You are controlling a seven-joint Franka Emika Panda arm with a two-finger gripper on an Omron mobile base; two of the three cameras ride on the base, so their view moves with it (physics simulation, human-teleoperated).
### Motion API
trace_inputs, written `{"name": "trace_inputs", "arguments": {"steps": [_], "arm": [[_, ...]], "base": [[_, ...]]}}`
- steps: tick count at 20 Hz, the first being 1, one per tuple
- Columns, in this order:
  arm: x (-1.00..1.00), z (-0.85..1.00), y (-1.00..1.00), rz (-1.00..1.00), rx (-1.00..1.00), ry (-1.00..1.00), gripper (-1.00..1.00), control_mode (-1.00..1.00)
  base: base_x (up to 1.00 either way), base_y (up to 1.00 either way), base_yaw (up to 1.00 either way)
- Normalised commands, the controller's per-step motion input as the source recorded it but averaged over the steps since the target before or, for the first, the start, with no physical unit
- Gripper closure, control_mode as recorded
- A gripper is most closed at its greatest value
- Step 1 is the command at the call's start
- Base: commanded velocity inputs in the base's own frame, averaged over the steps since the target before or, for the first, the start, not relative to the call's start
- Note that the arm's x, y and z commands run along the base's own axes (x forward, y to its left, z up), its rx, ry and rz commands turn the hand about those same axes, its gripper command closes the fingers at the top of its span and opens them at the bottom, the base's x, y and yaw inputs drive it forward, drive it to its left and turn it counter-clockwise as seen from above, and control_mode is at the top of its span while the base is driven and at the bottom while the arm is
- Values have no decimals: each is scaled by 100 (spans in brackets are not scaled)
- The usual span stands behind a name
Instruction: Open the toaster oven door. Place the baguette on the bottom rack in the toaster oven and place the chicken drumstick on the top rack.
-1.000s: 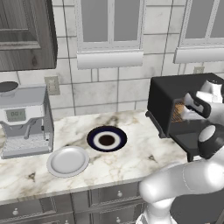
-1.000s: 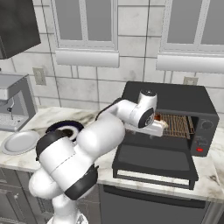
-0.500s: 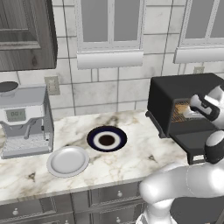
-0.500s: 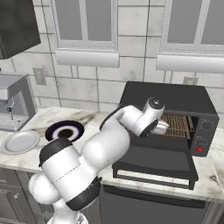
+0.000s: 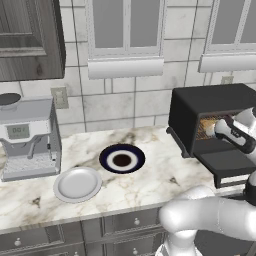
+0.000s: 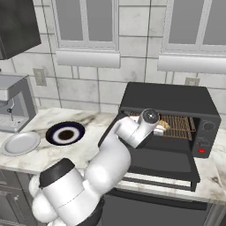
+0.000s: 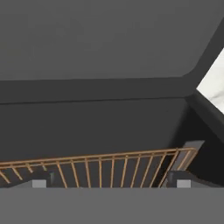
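Landmark: toaster oven (image 6: 170,115), a matte black box on the marble counter (image 5: 150,175), at the far end from the silver-grey coffee machine (image 5: 27,137).
Door: toaster oven door (image 6: 163,165) is dropped open and lies flat in front of the cavity mouth; flat black panel. Handle not made out.
Gripper: gripper (image 7: 107,181) sits inside the cavity with its fingers spread wide and nothing between them; the two dark tips (image 7: 39,179) flank a run of wire grid.
Racks: thin wire grid, orange-tinted, seen from the hand camera as a fan of parallel bars (image 7: 105,168) with a frame rail. From the right base camera the grid (image 6: 178,126) spans the upper part of the cavity; cannot tell from here which shelf the hand is over.
Baguette: a pale tan lump (image 6: 162,125) lies on the wire just beside the wrist, inside the oven; likely the baguette, too small to be sure.
Drumstick: not made out on the dark plate (image 5: 122,160), which shows a brown centre, nor on the white plate (image 5: 77,183) nearer the coffee machine.
Step in hand: judged as release made inside the oven, withdrawal next.
Doing it well: back straight out along the rack bars, keep the fingers above the wire so they do not snag, clear the door panel before swinging toward the plates.
Textures: smooth dark cavity walls, veined glossy counter, glazed plates.
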Motion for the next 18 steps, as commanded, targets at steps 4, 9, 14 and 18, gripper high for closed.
{"name": "trace_inputs", "arguments": {"steps": [4,9,14,18], "arm": [[-80,73,26,0,-11,25,-100,-100],[-88,34,76,3,-13,24,-100,-100],[-66,44,100,12,-14,15,-100,-100],[-56,45,100,18,-13,10,-100,-100]], "base": [[0,0,0],[0,0,0],[0,0,0],[0,0,0]]}}
